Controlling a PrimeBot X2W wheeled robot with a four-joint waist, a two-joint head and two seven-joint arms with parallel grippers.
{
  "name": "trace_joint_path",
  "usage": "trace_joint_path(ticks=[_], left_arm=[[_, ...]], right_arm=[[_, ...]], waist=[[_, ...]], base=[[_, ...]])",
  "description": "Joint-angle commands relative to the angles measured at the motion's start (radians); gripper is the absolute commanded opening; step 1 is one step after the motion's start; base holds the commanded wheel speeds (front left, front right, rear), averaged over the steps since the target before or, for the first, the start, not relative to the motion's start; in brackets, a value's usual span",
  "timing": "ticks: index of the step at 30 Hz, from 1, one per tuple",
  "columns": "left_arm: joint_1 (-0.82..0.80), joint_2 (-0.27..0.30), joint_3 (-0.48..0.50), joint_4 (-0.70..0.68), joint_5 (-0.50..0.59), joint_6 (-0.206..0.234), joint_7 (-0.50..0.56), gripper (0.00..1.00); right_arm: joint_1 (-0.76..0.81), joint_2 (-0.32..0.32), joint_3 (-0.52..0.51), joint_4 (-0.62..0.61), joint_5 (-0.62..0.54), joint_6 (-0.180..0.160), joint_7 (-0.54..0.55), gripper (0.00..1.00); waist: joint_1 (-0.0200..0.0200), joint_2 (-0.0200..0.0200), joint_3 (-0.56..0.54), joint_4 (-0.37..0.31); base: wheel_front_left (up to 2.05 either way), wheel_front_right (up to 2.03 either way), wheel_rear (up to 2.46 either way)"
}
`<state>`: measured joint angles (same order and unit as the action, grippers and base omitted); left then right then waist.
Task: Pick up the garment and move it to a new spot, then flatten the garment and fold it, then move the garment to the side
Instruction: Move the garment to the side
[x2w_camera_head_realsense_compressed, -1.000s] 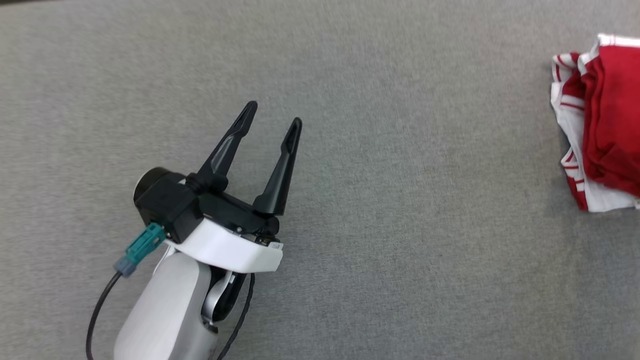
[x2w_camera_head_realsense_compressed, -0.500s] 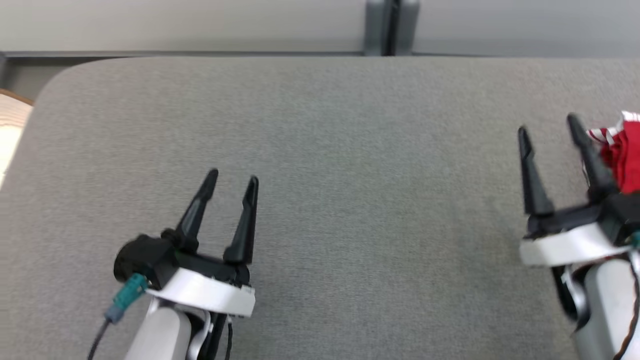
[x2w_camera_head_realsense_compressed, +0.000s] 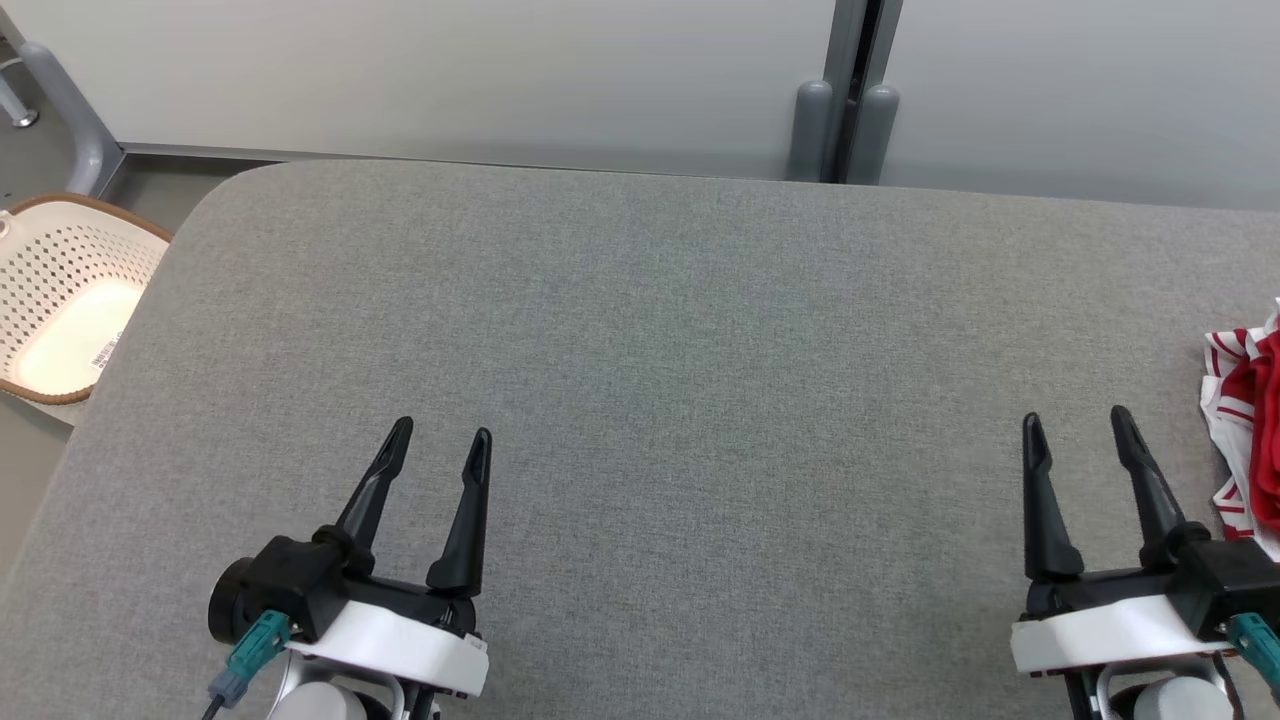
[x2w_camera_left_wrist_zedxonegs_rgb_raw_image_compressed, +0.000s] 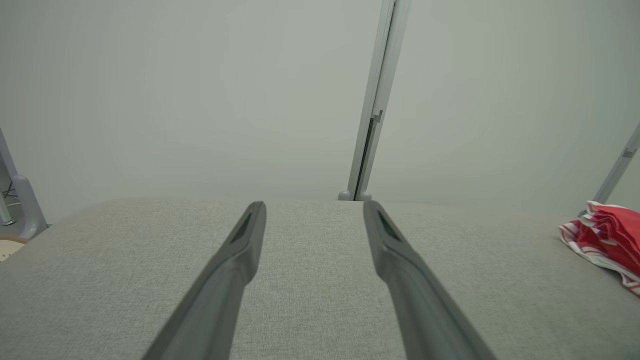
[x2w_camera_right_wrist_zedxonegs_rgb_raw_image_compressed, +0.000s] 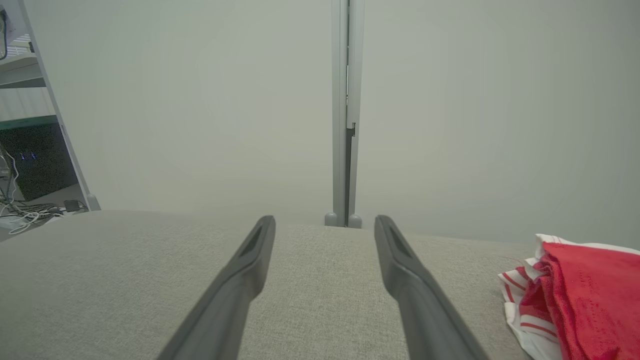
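The garment (x2w_camera_head_realsense_compressed: 1250, 430), red with white and red-striped parts, lies folded in a layered stack at the right edge of the grey table (x2w_camera_head_realsense_compressed: 680, 380), partly cut off by the head view's border. It also lies at the right in the left wrist view as the garment (x2w_camera_left_wrist_zedxonegs_rgb_raw_image_compressed: 607, 235) and in the right wrist view as the garment (x2w_camera_right_wrist_zedxonegs_rgb_raw_image_compressed: 580, 295). My right gripper (x2w_camera_head_realsense_compressed: 1078, 428) is open just left of it, apart from it, holding nothing. My left gripper (x2w_camera_head_realsense_compressed: 440, 436) is open over the table's left part, far from the garment. Both pairs of fingers point toward the far edge.
A cream perforated basket (x2w_camera_head_realsense_compressed: 60, 300) with a brown rim stands on the floor off the table's left corner. A pale partition wall with a grey post (x2w_camera_head_realsense_compressed: 845, 110) runs behind the far edge. The table's rounded far-left corner is near the basket.
The head camera has tilted up and pulled back, so both grippers, the table's far edge, the wall and the basket now show. The garment lies where it was. Both grippers stay open.
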<state>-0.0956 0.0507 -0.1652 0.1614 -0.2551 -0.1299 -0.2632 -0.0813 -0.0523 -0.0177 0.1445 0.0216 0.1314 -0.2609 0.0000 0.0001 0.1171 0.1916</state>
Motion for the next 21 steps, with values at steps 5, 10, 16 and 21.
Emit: trace_joint_path(ticks=[5,10,16,21], left_arm=[[0.014,0.002,0.004,0.008,0.003,-0.001,-0.001,1.0],[0.021,0.002,0.018,-0.001,-0.003,-0.001,-0.001,1.0],[0.03,0.002,0.02,0.009,-0.028,-0.001,-0.001,1.0],[0.023,0.002,0.009,0.03,-0.049,-0.001,-0.001,1.0]], right_arm=[[0.019,0.0,0.027,0.006,0.047,-0.002,-0.006,1.0],[0.013,0.001,0.022,0.0,0.064,-0.002,-0.006,1.0],[0.019,0.001,0.025,-0.003,0.071,-0.002,-0.006,1.0],[0.024,0.001,0.027,-0.009,0.083,-0.002,-0.006,1.0]], waist=[[0.0,-0.0001,-0.005,-0.006],[0.0,-0.0001,-0.015,-0.011],[0.0,-0.0001,-0.022,-0.013],[0.0,-0.0001,-0.025,-0.015]], base=[[0.0,0.0,0.0],[0.0,0.0,0.0],[0.0,0.0,0.0],[0.0,0.0,0.0]])
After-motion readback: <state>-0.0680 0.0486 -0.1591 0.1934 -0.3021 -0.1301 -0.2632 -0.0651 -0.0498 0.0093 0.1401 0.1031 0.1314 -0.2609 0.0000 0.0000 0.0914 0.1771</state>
